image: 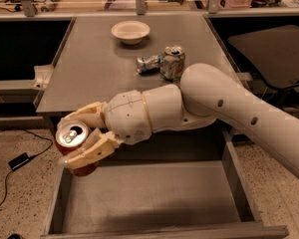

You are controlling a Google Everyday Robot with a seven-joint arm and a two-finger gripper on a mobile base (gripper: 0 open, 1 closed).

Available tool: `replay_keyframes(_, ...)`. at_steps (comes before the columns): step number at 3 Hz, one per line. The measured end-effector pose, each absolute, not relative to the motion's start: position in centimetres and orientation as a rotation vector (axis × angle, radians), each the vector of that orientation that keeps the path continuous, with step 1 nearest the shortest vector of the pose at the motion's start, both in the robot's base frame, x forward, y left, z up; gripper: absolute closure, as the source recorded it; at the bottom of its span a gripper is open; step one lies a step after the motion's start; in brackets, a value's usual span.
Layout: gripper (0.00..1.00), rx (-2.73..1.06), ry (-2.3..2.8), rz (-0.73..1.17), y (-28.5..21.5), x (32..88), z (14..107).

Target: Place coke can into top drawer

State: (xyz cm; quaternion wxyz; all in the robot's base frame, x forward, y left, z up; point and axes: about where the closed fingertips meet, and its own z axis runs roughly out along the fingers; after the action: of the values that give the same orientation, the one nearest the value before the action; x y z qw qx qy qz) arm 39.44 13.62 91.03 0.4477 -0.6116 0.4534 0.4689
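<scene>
Your gripper (70,144) is clamped on the coke can (72,134). One pale finger (85,114) lies across the far side of the can and the other across its near side. The jaws are spread only as wide as the can's body, so you have a firm side grasp with the can caught between the pads.

The can's long axis runs close to vertical. Its silver top faces up and leans slightly towards the camera, so you look almost straight onto the lid and pull tab. The red body hangs below the fingers.

You are holding the can in the air over the left side of the top drawer (154,198), above the left wall partway along it. It is clear of the drawer's floor and not inside yet. The arm (239,108) reaches in from the drawer's right side and crosses above its rear edge.

The drawer is pulled fully out towards you, and its flat grey floor shows from wall to wall.

Behind the drawer, on the table (94,73), a white-green can (172,62) stands upright. A crushed silver can (148,63) lies on its side touching it on the left. Farther back from the drawer sits a shallow cream bowl (130,32), which shows only its own pale inside.
</scene>
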Motion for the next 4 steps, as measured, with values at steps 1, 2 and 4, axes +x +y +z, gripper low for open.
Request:
replay_keyframes(1,1.0,-1.527,1.128,1.164,14.8,41.2,90.0)
replay_keyframes(2,1.0,-1.569,1.206,1.112,16.9,42.0,83.9)
replay_keyframes(4,1.0,-1.531,1.422,1.205,15.2,37.0,73.1)
